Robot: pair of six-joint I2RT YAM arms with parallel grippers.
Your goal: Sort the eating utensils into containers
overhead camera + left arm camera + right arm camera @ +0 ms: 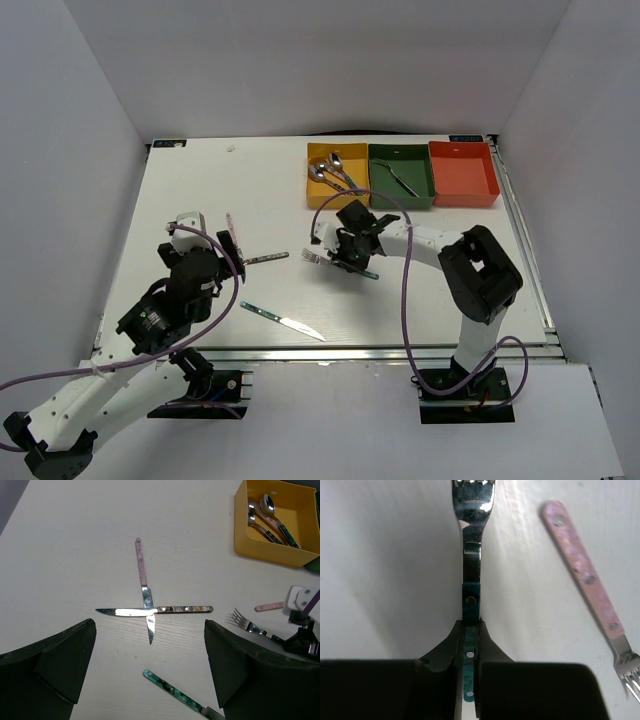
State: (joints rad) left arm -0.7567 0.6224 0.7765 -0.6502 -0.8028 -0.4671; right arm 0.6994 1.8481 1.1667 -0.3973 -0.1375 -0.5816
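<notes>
My right gripper [470, 630] is shut on the teal handle of a fork [472, 540], low over the table with its tines pointing left. In the top view this right gripper [352, 258] sits mid-table, below the yellow bin [318, 190]. A pink-handled fork [585, 575] lies just beyond it. My left gripper [149, 652] hangs open above the table, near two crossed knives: a pink-handled one [141, 565] and a dark-handled one [170, 610]. A teal-handled knife [175, 692] lies closer to me. The yellow bin holds spoons [272, 522].
The dark green bin [385, 195] holds one utensil [403, 183]. The red-orange bin [463, 190] stands at the right end of the row along the table's far edge. White walls enclose the table on three sides.
</notes>
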